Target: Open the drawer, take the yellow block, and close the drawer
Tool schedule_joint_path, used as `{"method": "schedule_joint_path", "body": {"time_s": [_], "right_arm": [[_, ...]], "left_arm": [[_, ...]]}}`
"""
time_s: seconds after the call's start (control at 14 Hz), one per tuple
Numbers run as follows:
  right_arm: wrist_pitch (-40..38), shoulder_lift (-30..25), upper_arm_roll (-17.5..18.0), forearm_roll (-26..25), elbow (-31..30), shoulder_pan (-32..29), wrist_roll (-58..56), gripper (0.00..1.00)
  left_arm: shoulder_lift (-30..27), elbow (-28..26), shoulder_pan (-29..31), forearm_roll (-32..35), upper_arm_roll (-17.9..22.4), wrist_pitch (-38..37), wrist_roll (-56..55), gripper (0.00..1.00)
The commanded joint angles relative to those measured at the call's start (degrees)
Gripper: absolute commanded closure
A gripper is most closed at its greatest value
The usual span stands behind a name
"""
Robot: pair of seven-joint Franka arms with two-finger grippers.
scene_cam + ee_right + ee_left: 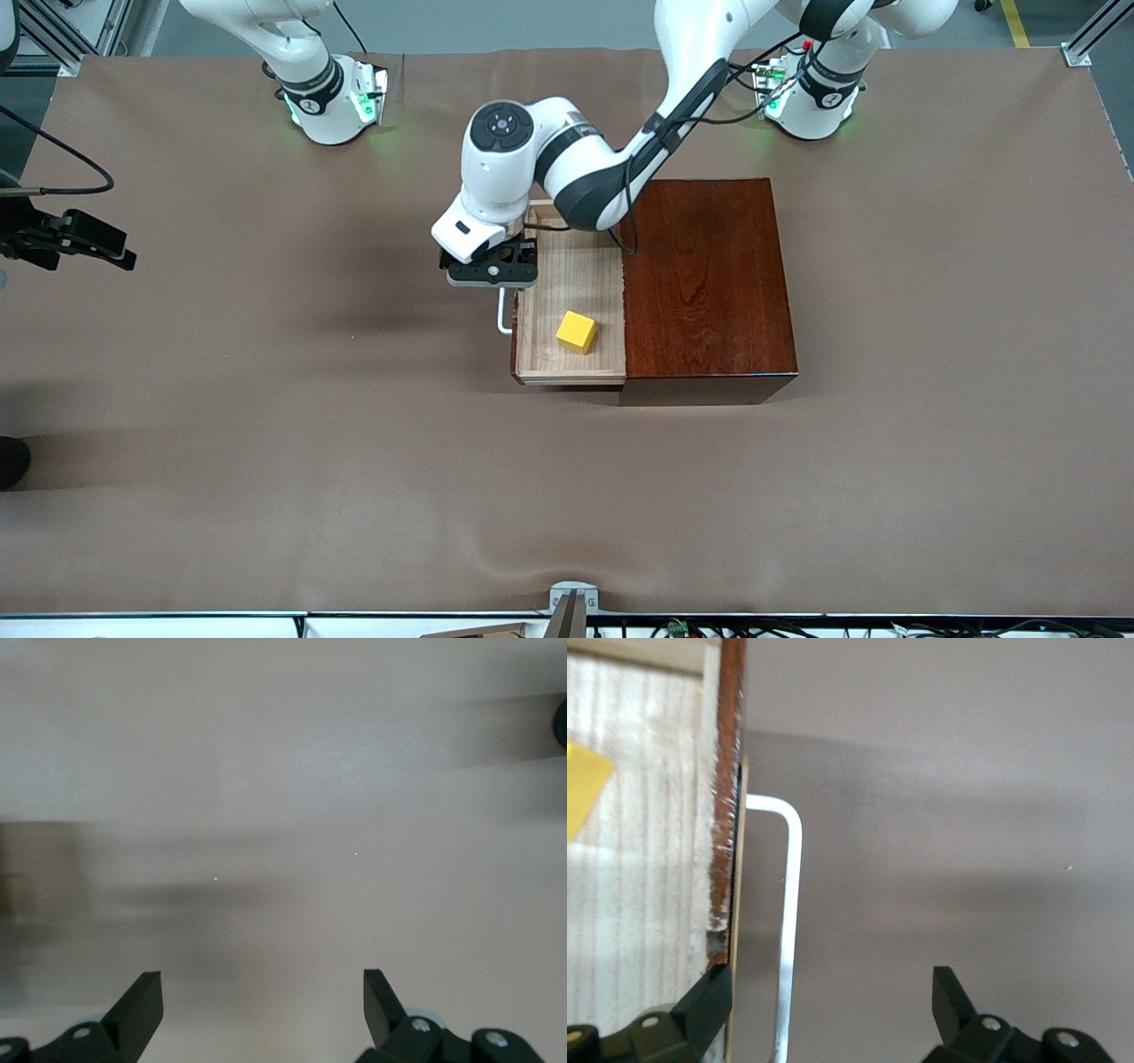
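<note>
The drawer (pixel 567 283) is pulled out of the mahogany box (pixel 709 283) toward the right arm's end of the table. The yellow block (pixel 577 332) lies on the drawer's pale floor, in the part nearer the front camera. My left gripper (pixel 492 270) is over the drawer's front and its white handle (pixel 503 315). In the left wrist view my left gripper (pixel 833 992) is open, the handle bar (pixel 788 904) runs between the fingers without touching them, and the dark front edge (pixel 726 815) and a corner of the yellow block (pixel 583 784) show. My right gripper (pixel 97 244) waits open over bare table, fingers apart (pixel 263 992).
The brown cloth-covered table (pixel 354 461) spreads around the box. The left arm's wrist (pixel 585 177) hangs over the drawer's inner end. Both arm bases stand along the table edge farthest from the front camera.
</note>
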Motion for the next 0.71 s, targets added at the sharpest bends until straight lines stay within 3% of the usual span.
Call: {"method": "schedule_joint_path", "body": {"time_s": [0.0,0.21,0.64], "right_arm": [[0.1,-1.3,0.4,-0.7,-0.7,-0.1,-0.2,0.00],[0.1,-1.3,0.4,-0.6,-0.7,-0.1,-0.2,0.00],[0.2,-0.6,0.5,-0.5,-0.8,1.6,0.0,0.00]], "left_arm": [[-4.2,-0.8,-0.1,0.3,1.4,-2.5,-1.3,0.00],[-9.6,-1.0,1.2,-0.2,3.6,-5.1,-1.2,0.00],[-16.0,-1.4,14.2,0.2,3.7,-12.6,-0.5,0.00]]}}
